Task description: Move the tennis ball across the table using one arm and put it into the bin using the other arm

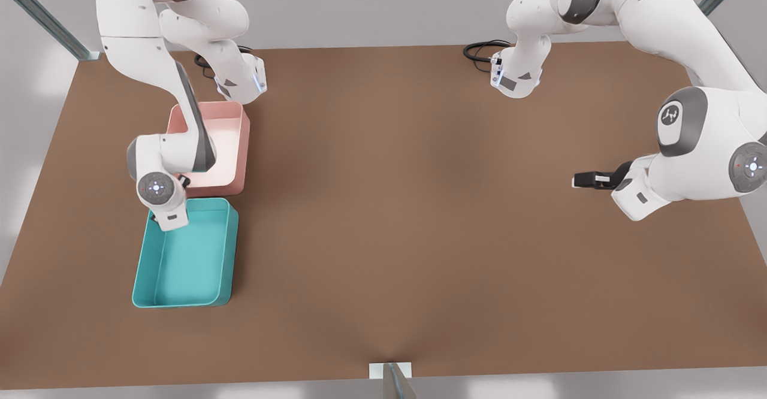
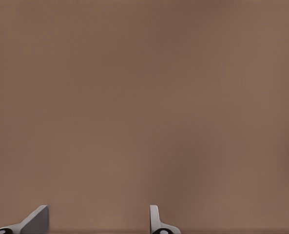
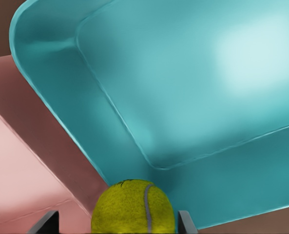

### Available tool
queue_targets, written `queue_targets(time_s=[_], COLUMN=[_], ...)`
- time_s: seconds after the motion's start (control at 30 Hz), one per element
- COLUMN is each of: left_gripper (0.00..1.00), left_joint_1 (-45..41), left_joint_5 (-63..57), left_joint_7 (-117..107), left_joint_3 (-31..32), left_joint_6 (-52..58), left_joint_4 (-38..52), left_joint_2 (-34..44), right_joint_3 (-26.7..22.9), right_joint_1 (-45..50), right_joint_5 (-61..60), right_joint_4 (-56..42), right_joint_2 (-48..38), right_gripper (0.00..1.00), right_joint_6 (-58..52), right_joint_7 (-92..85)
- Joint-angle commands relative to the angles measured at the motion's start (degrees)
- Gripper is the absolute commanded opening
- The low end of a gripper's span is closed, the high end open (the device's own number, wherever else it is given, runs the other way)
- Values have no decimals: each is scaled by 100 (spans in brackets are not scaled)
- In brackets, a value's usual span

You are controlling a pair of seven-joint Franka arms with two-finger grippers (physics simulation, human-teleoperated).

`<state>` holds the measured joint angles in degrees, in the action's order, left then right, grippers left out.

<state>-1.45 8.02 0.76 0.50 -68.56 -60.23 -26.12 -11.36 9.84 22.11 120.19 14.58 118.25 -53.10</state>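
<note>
Front view overhead, wrist views close, downward

- The right arm (image 1: 180, 105) stood on the front view's left, reaching down from the far edge, its forearm sloping toward the near side and its wrist (image 1: 157, 188) bent downward.
- The right gripper (image 3: 117, 226) pointed down, its two grey fingers (image 3: 187, 223) wide apart, with the tennis ball (image 3: 133, 207) loose between them.
- The left arm (image 1: 689, 87) stood on the front view's right, elbow high, its forearm folded back low.
- The left gripper (image 1: 576, 180) pointed down at the bare table, its fingers (image 2: 37, 219) spread apart and holding nothing.
</note>
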Motion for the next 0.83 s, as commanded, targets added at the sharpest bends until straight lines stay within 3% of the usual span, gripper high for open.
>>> queue_targets(time_s=[0.0, 0.17, 0.3, 0.37, 0.43, 0.6, 0.8], left_gripper=[100, 100, 100, 100, 100, 100, 100], left_joint_1=[-5, 4, 4, -14, -14, -66, -251], left_joint_5=[-2, -2, -2, -28, -28, -46, -617], left_joint_7=[-32, -32, 3, 3, -6, -15, -59], left_joint_3=[2, 2, 2, 2, 11, 20, 38], left_joint_6=[18, 18, 18, 35, 79, 106, 88], left_joint_4=[2, 2, 2, 2, 2, 2, -24], left_joint_2=[10, 10, 1, 1, 10, 10, 168], right_joint_3=[-16, 55, 274, 643, 969, 925, 828], right_joint_1=[17, 114, 351, 501, 501, 193, 35], right_joint_5=[-145, -356, -708, -848, -1279, -1499, -1639], right_joint_4=[-4, -636, -1690, -2499, -3106, -3089, -3115], right_joint_2=[71, 18, 45, -25, -131, -1106, -1212], right_gripper=[100, 100, 100, 100, 100, 100, 100], right_joint_6=[137, -460, -1357, -2243, -3194, -3396, -3511], right_joint_7=[-992, -922, -738, 1235, 4614, 4774, 4783])
